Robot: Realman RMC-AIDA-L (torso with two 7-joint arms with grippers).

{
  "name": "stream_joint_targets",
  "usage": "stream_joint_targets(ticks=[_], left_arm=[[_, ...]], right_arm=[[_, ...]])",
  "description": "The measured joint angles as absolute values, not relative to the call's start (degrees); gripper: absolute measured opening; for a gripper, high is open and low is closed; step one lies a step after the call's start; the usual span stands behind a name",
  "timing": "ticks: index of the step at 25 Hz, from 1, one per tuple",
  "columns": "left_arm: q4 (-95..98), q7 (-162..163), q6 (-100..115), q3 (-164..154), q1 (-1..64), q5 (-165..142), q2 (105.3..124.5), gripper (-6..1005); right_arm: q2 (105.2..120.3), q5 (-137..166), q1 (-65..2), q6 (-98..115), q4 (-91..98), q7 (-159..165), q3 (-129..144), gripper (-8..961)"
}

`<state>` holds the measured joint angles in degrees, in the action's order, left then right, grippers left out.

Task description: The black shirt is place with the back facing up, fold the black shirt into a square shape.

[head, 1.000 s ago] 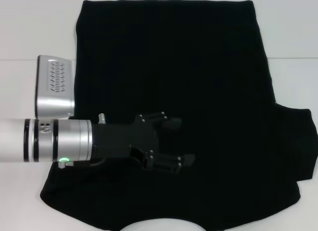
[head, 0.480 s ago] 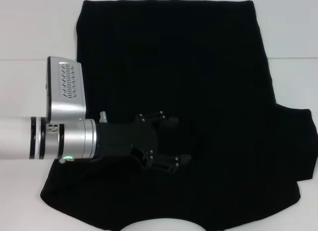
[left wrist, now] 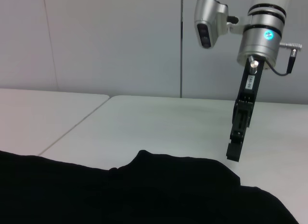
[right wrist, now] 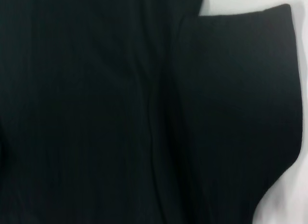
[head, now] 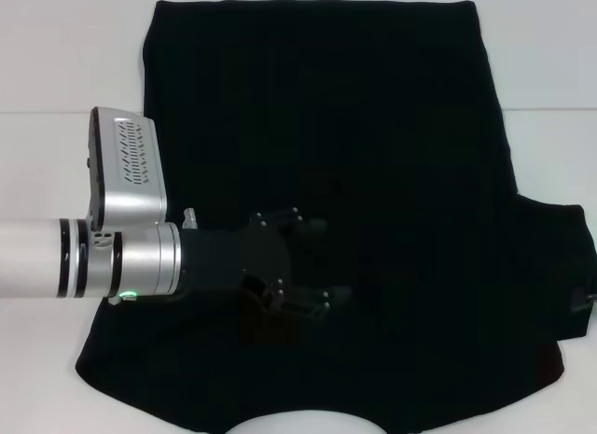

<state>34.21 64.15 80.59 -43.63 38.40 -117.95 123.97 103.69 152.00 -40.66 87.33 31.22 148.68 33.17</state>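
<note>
Shirt (head: 373,126) lies flat, black, one sleeve (head: 560,266) out.

The left tool (head: 322,264) lies black over the black shirt (head: 373,126), so it is not clear if its fingers touch the cloth, but they do not pinch it. The arm covers part of the shirt's left edge. The lower picture edge cuts the neckline. The right tool (left wrist: 234,149) is seen from the side only, so its opening is unclear.
</note>
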Motion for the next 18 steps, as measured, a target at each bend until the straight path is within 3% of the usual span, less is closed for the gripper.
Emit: stream_joint_targets(ticks=[11, 18], left_arm=[[34.3, 64.2, 80.4, -43.1, 38.3, -117.9, 123.92, 946], [34.3, 64.3, 80.2, -43.1, 38.2, -117.6, 123.92, 944]], right_arm=[[104.75, 152.1, -41.3, 82.1, 30.2, 149.4, 35.3, 744], [105.91, 152.1, -42.1, 79.9, 30.4, 149.5, 38.5, 554]])
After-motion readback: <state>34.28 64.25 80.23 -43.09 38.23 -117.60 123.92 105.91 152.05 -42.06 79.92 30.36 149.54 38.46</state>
